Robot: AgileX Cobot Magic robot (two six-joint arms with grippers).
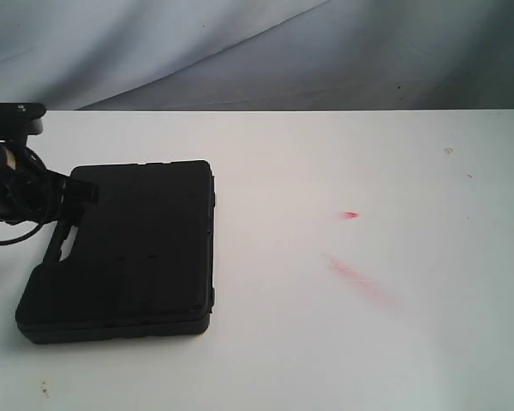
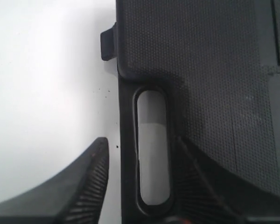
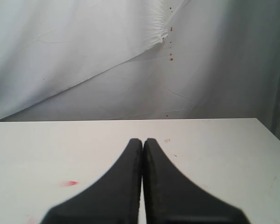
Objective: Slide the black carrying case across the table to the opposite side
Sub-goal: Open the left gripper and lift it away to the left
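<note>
Noting black carrying case [image 1: 133,257] flat on the left part of the white bench [image 1: 385,351], close to the front edge. Runs its long axis from near edge toward far edge, slightly skewed. Turns the handle slot [image 2: 152,144] to the left, toward the left arm [image 1: 17,180], and the ridged opposite side toward the bench's middle. Left jaws spread, straddling the handle bar: one finger [image 2: 84,191] just outside the case's edge, the other over the lid, not clamped. Right jaws pressed together on nothing, over the bench. Red smears [image 1: 360,278] well apart from the case.
</note>
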